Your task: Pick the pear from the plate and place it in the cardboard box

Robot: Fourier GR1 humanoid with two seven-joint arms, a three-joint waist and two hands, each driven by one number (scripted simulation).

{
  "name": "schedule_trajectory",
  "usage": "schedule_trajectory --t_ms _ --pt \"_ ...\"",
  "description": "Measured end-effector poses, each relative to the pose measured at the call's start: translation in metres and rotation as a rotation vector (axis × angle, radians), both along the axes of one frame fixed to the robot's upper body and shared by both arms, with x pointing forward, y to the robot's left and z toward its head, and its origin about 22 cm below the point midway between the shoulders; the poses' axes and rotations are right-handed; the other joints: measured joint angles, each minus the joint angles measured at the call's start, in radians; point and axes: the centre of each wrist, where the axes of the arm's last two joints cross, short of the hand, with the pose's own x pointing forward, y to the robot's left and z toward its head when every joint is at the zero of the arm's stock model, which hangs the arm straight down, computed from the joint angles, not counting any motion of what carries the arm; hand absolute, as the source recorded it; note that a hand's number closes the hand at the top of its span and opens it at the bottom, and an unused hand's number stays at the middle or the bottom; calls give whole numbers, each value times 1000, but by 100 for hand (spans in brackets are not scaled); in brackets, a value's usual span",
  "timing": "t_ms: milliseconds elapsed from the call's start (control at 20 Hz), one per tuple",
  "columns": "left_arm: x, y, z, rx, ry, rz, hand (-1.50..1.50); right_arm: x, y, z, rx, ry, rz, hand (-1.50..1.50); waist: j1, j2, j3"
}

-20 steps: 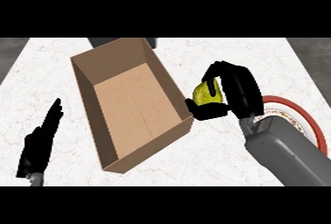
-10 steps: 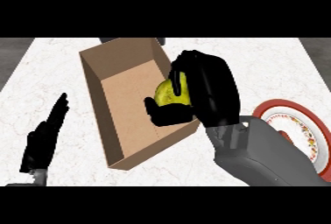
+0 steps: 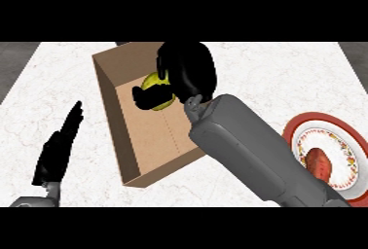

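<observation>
My right hand (image 3: 185,68) hangs over the far part of the open cardboard box (image 3: 116,131), its fingers curled round the yellow pear (image 3: 156,81). Much of the pear shows around the thumb and fingers. The grey right forearm (image 3: 251,151) crosses the box's right wall. The red-rimmed plate (image 3: 305,129) lies at the right edge of the counter, with a red object (image 3: 320,164) on it. My left hand (image 3: 59,147) rests open with straight fingers on the counter, left of the box.
The white marble counter (image 3: 287,73) spreads around the box. A dark strip of floor (image 3: 14,63) shows past the counter's left edge. The box stands slanted, its near corner towards the front.
My right hand has carried the pear leftward from beside the box's right wall to above the box's inside. The right forearm has shifted, so the plate shows more fully. The left hand has not moved.
</observation>
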Motion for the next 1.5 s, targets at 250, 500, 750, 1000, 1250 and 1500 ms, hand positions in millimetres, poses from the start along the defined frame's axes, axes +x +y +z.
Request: schedule_trajectory --t_ms 250,500,750,1000,1250,1500 --pt "1 -4 -3 -2 2 -14 0 26 11 -22 -36 69 -21 150 13 3 0" --pt "2 -7 2 -2 -7 -35 0 46 8 -48 -10 148 -91 -150 34 7 0" --pt "9 -7 -1 -4 -13 -47 0 57 5 -64 38 156 -103 -150 42 11 0" --pt "11 -7 5 -3 -21 -43 0 60 2 -64 198 74 -136 -150 45 11 1" --pt "7 -4 3 -3 -14 -30 0 64 -7 -59 416 -36 -208 -150 31 9 1" --pt "3 3 2 -6 -8 -7 0 68 -32 -59 621 -114 -245 -150 6 4 2"
